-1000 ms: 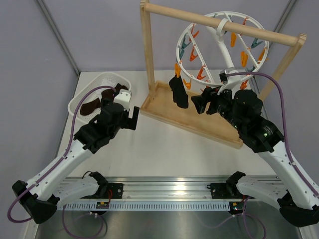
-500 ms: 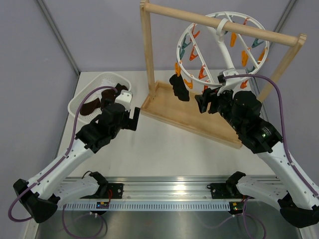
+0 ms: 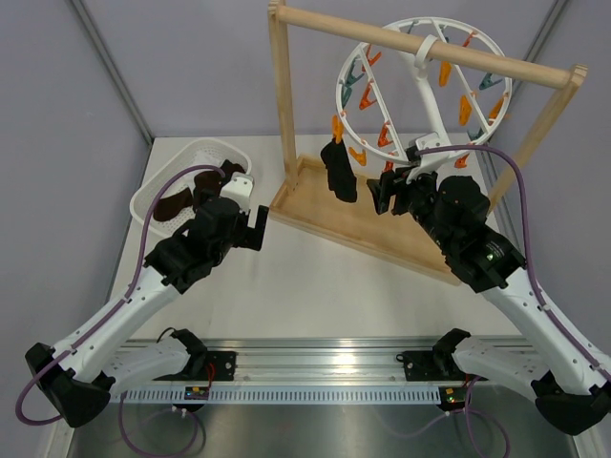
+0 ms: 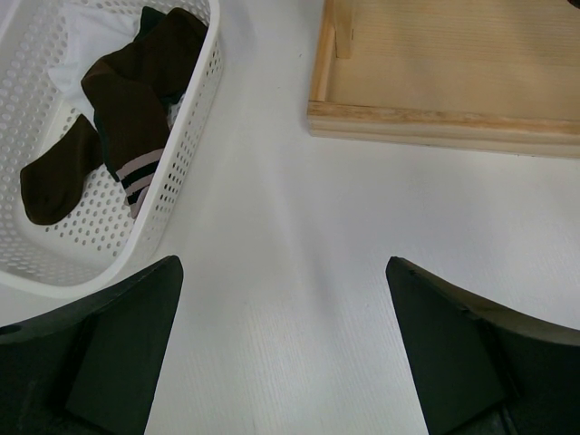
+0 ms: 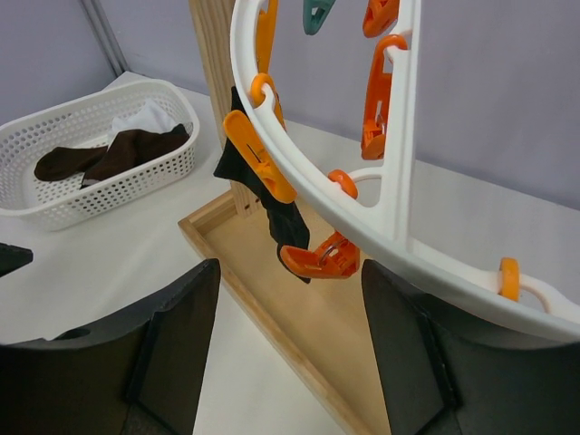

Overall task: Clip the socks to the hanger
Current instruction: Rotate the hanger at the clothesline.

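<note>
The hanger (image 3: 431, 95) is a white ring with orange and teal clips, hooked on the wooden rail. One black sock (image 3: 338, 172) hangs from an orange clip (image 5: 258, 154) on its lower left rim (image 5: 299, 172). More dark socks (image 3: 181, 198) lie in the basket, one with a striped cuff (image 4: 127, 100). My right gripper (image 3: 387, 191) is open just under the ring. An empty orange clip (image 5: 322, 258) on the ring dangles between its fingertips (image 5: 290, 272), with the black sock (image 5: 281, 217) right behind it. My left gripper (image 3: 256, 224) is open and empty over bare table (image 4: 283, 272).
A white mesh basket (image 3: 148, 191) stands at the back left, and its wall (image 4: 186, 154) shows in the left wrist view. The wooden stand has a post (image 3: 282, 95) and a tray base (image 3: 334, 224) running under the hanger. Purple cables loop over both arms.
My right gripper has turned a little and spread slightly. The ring and the hanging sock have swung a little. The left arm has stayed put.
</note>
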Tool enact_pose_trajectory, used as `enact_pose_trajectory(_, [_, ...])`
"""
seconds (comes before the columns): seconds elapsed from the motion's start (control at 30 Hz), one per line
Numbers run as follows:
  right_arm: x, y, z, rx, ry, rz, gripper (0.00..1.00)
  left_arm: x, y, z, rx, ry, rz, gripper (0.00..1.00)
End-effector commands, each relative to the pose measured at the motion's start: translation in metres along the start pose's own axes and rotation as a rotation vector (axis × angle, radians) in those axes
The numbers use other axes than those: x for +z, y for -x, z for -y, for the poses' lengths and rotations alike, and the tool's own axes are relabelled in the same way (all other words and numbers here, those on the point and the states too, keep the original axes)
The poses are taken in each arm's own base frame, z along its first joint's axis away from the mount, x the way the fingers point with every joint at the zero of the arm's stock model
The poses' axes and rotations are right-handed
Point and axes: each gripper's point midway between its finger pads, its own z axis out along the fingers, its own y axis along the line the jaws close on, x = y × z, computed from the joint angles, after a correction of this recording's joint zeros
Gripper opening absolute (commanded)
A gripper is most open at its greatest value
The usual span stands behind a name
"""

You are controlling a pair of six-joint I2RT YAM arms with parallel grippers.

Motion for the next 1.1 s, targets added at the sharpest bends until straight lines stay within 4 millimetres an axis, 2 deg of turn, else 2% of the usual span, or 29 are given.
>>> enact_pose_trajectory(0.0, [0.007, 0.019, 0.0, -0.015, -0.01, 0.095, 0.72, 0.001, 0.009, 0.002, -0.01, -0.012, 0.033, 0.99])
enact_pose_trajectory(0.1, [0.009, 0.02, 0.003, -0.002, -0.029, 0.105, 0.73, 0.001, 0.009, 0.003, -0.011, -0.014, 0.033, 0.99])
enact_pose_trajectory(0.3, [0.007, 0.029, -0.013, 0.029, 0.056, 0.138, 0.74, -0.001, 0.011, 0.005, -0.02, -0.032, 0.044, 0.99])
enact_pose_trajectory(0.47, [-0.001, 0.044, -0.026, 0.083, 0.129, 0.139, 0.74, -0.009, 0.029, 0.019, -0.1, -0.111, 0.091, 0.99])
enact_pose_trajectory(0.53, [-0.003, 0.043, -0.027, 0.098, 0.129, 0.118, 0.74, -0.017, 0.043, 0.035, -0.186, -0.203, 0.115, 0.99])
enact_pose_trajectory(0.57, [-0.005, 0.05, -0.027, 0.107, 0.13, 0.125, 0.74, -0.024, 0.056, 0.041, -0.221, -0.243, 0.141, 0.99])
enact_pose_trajectory(0.67, [-0.005, 0.05, -0.023, 0.133, 0.104, 0.101, 0.74, -0.04, 0.083, 0.075, -0.332, -0.437, 0.188, 0.99])
enact_pose_trajectory(0.7, [-0.003, 0.049, -0.023, 0.138, 0.101, 0.094, 0.74, -0.044, 0.097, 0.083, -0.382, -0.481, 0.227, 0.99])
enact_pose_trajectory(0.77, [-0.004, 0.049, -0.021, 0.152, 0.086, 0.082, 0.73, -0.046, 0.106, 0.1, -0.407, -0.537, 0.239, 0.98])
enact_pose_trajectory(0.8, [-0.004, 0.048, -0.019, 0.17, 0.07, 0.077, 0.73, -0.049, 0.118, 0.107, -0.425, -0.559, 0.275, 0.98])
enact_pose_trajectory(0.83, [-0.005, 0.047, -0.018, 0.18, 0.062, 0.067, 0.74, -0.054, 0.119, 0.122, -0.413, -0.589, 0.279, 0.98])
enact_pose_trajectory(0.87, [-0.007, 0.049, -0.016, 0.194, 0.052, 0.07, 0.73, -0.049, 0.12, 0.128, -0.413, -0.57, 0.292, 0.98])
enact_pose_trajectory(0.97, [-0.015, 0.054, -0.013, 0.256, 0.034, 0.074, 0.73, -0.052, 0.13, 0.156, -0.391, -0.608, 0.387, 0.98])
enact_pose_trajectory(1.0, [-0.019, 0.058, -0.013, 0.291, 0.034, 0.082, 0.73, -0.052, 0.143, 0.164, -0.392, -0.624, 0.456, 0.98])
enact_pose_trajectory(1.03, [-0.023, 0.061, -0.013, 0.305, 0.031, 0.079, 0.73, -0.049, 0.136, 0.174, -0.378, -0.638, 0.468, 0.97])
enact_pose_trajectory(1.07, [-0.026, 0.063, -0.014, 0.317, 0.04, 0.078, 0.73, -0.047, 0.14, 0.179, -0.374, -0.647, 0.503, 0.96])
